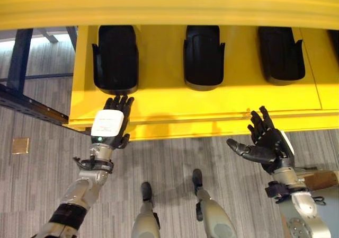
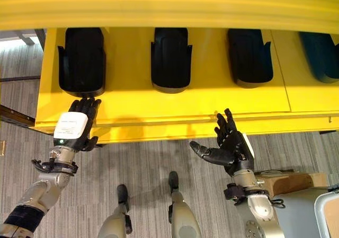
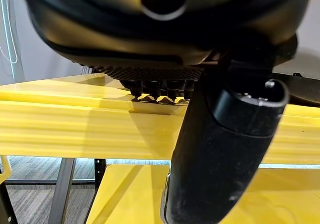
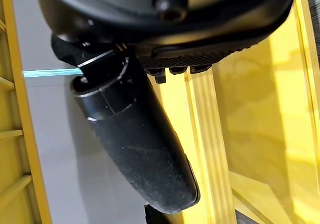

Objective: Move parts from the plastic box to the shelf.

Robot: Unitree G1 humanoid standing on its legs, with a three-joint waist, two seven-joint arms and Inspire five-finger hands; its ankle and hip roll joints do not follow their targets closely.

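i have the left hand (image 1: pixel 109 124) up at the near edge of the yellow shelf (image 1: pixel 159 108), fingers straight and flat on the lip, holding nothing. its fingertips sit just below the leftmost black part (image 1: pixel 116 58), close to it, though i can't tell whether they touch it. the right hand (image 1: pixel 267 142) is off to the right, fingertips reaching over the shelf's front edge, fingers spread, thumb out, palm empty.

three black parts already lie on the shelf in a row: the left one, a middle part (image 1: pixel 203 55) and a right part (image 1: pixel 280 52). in the right eye view a fourth dark part (image 2: pixel 323 55) sits further right. the plastic box is somewhere i can't see, so i judge this as the end of a placement, with the left part just set down.

to finish well, i'd draw the left hand straight back toward me and low, fingers kept flat so nothing hooks the part's near rim and drags it out of line. i'd bring the right hand clear of the shelf lip while turning away for the next part.

the shelf surface is smooth, glossy yellow, so parts could slide if nudged. another yellow tier overhangs above. the floor (image 1: pixel 175 164) is grey striped carpet, and a dark blue rack frame (image 1: pixel 21 58) stands at far left.
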